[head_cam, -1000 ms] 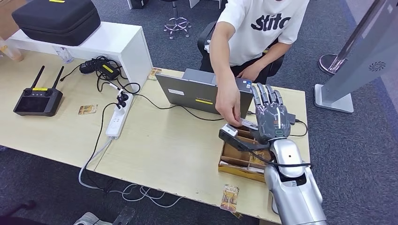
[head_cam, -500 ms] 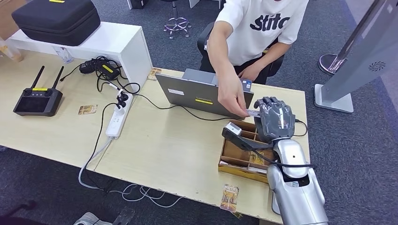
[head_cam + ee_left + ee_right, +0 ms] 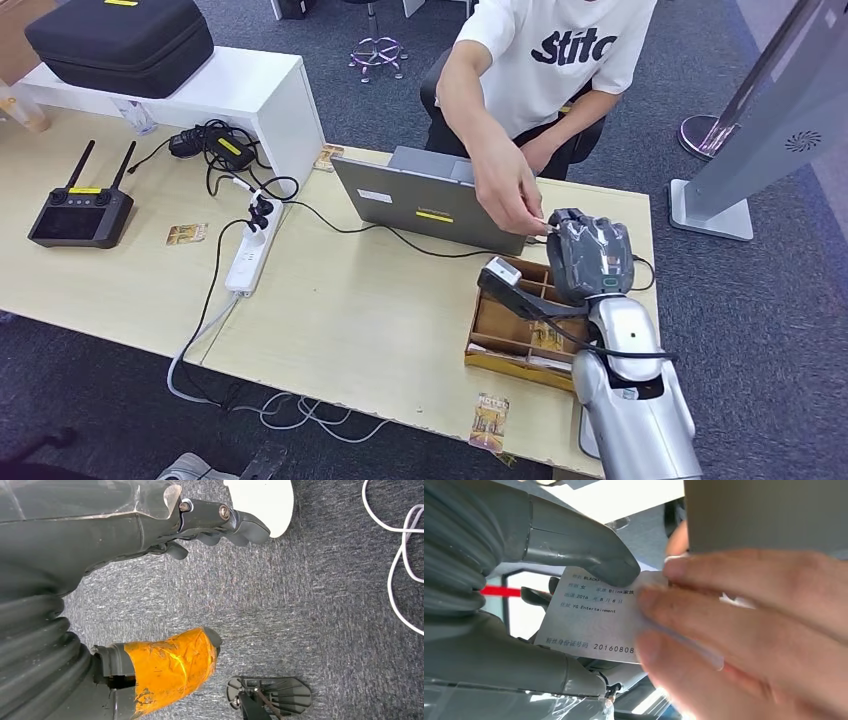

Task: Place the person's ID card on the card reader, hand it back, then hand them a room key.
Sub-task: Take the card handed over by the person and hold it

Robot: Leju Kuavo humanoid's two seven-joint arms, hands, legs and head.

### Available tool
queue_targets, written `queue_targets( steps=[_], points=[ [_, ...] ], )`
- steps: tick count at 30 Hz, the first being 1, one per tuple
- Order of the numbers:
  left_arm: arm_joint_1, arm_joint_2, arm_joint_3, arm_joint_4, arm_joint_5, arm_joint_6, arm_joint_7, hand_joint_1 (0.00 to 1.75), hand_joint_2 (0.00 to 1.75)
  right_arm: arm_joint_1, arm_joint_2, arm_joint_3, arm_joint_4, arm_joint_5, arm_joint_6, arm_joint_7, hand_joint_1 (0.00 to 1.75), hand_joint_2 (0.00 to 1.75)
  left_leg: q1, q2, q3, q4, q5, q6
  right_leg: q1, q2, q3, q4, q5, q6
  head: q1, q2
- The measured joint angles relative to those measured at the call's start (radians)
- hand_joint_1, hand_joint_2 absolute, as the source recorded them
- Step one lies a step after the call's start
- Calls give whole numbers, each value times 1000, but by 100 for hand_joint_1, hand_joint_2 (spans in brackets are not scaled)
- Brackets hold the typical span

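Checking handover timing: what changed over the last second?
The right hand went from flat, fingers extended, to curled around the ID card; it now grips it. The person's hand still pinches the other end. The wooden tray, laptop and hanging left hand stayed as they were.

Sitting on the tabletop [image 3: 380,310]: laptop [image 3: 430,205] toward the far edge, compartment tray [image 3: 505,335] just in front of it, power strip [image 3: 252,255] and remote controller [image 3: 80,212] off to the left. Hovering above the tray, right hand [image 3: 590,255], meeting the person's hand [image 3: 512,195] at the ID card [image 3: 591,615]. Hanging over the floor [image 3: 310,605], left hand [image 3: 150,535].
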Motion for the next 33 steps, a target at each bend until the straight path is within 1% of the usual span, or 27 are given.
queue_targets(
  steps=[2,4,7,10,14,17,20,22,25,29,33],
  points=[
    [0,-2,6,0,3,2,0,0,175,36,4,-8,-58,-54,-15,-31,175,175,0,0,0,0,0,0,0,0,0,0,0,0,0,0],
    [1,-6,17,0,10,7,0,0,175,101,7,-12,-150,-121,-29,-65,175,175,0,-1,0,0,-1,0,0,-1,0,0,-1,0,0,0],
    [3,-13,39,0,26,15,0,0,175,235,8,-19,-311,-211,-53,-114,175,175,0,-2,0,0,-3,1,0,-1,0,-1,-3,1,0,0],
    [6,-20,65,0,43,21,-1,0,175,385,5,-47,-448,-281,-88,-164,175,175,-1,-1,0,0,-5,1,0,-1,0,-1,-4,1,0,0],
    [7,-30,102,-2,62,27,-2,0,175,557,-2,-134,-564,-374,-112,-236,175,175,-1,-1,0,0,-7,2,0,-1,1,-1,-5,1,0,0],
    [9,-35,128,-4,74,31,-2,0,175,655,-3,-229,-615,-425,-90,-294,175,175,-1,-1,0,0,-7,2,0,-1,1,-1,-6,2,0,0],
    [9,-38,149,-10,81,33,-2,0,175,725,-3,-312,-644,-414,-56,-327,175,175,-1,-1,0,0,-7,2,0,-1,1,-1,-6,2,0,0],
    [9,-38,158,-12,83,33,-2,0,175,754,-3,-349,-652,-396,-45,-331,175,175,-1,-1,0,0,-7,2,0,-1,1,-1,-6,2,0,0],
    [9,-38,171,-15,83,34,-2,0,175,785,-9,-378,-656,-306,-28,-311,175,175,-1,0,1,0,-7,2,0,-1,1,-1,-6,2,0,0],
    [8,-38,181,-18,79,34,-2,0,175,810,-38,-376,-635,-136,-28,-246,175,175,-1,0,1,0,-7,2,0,-1,1,-1,-6,2,0,0],
    [5,-38,189,-18,69,35,-4,0,175,814,-99,-308,-566,-26,-31,-142,175,175,-1,0,1,0,-7,2,0,0,2,-1,-6,2,0,0]
  ],
)
